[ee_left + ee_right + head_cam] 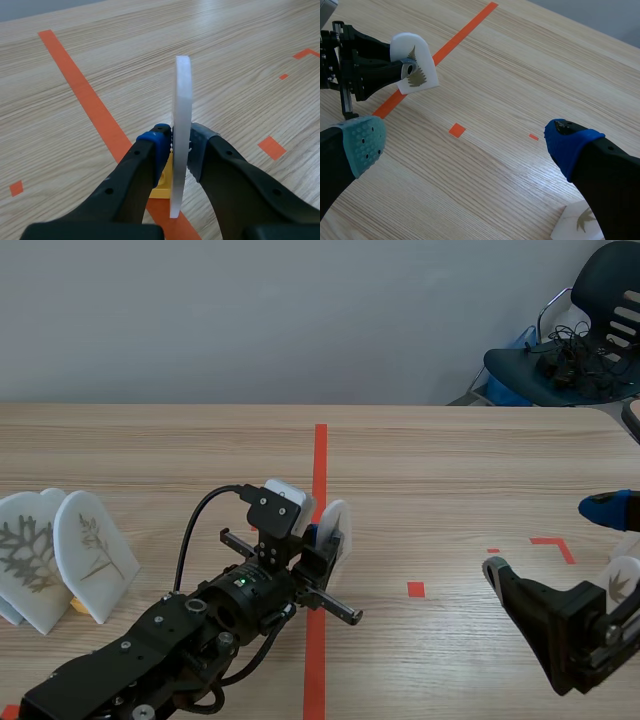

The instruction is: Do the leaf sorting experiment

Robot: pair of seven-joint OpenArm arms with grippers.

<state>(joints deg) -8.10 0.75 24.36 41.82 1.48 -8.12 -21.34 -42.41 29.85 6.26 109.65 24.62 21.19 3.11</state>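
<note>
1. Table point(450, 470): pale wood grain. An orange-red tape line runs from 6 to 12 o'clock through the middle, with smaller tape marks toward 4 o'clock.
2. Left arm point(150, 650): black, entering from 7 o'clock and ending at the tape line near the table's centre. The left jaws are clamped on the held leaf card, with a blue pad point(155, 142) on one face and a grey pad on the other.
3. Right arm point(575, 630): black, low at 4 o'clock. The right jaws stand wide apart with nothing between them; a grey-green pad point(365, 142) and a blue pad point(567, 142) sit over bare table.
4. Chair point(580, 350): dark, beyond the table at 1 o'clock, with cables heaped on the seat.
5. Group of leaf cards point(60, 555): white, round-topped, standing overlapped at 9 o'clock, each with a pressed leaf.
6. Held leaf card point(336, 525): white, upright over the tape line, with a dark fern-like leaf on the face toward the right arm. Whether it touches the table cannot be told.
7. Loose leaf card point(580, 222): white with a small leaf, just beside the right arm's blue-padded finger.
8. Yellow base point(161, 189): beside the held leaf card's lower edge, under the left arm's blue-padded finger.
</note>
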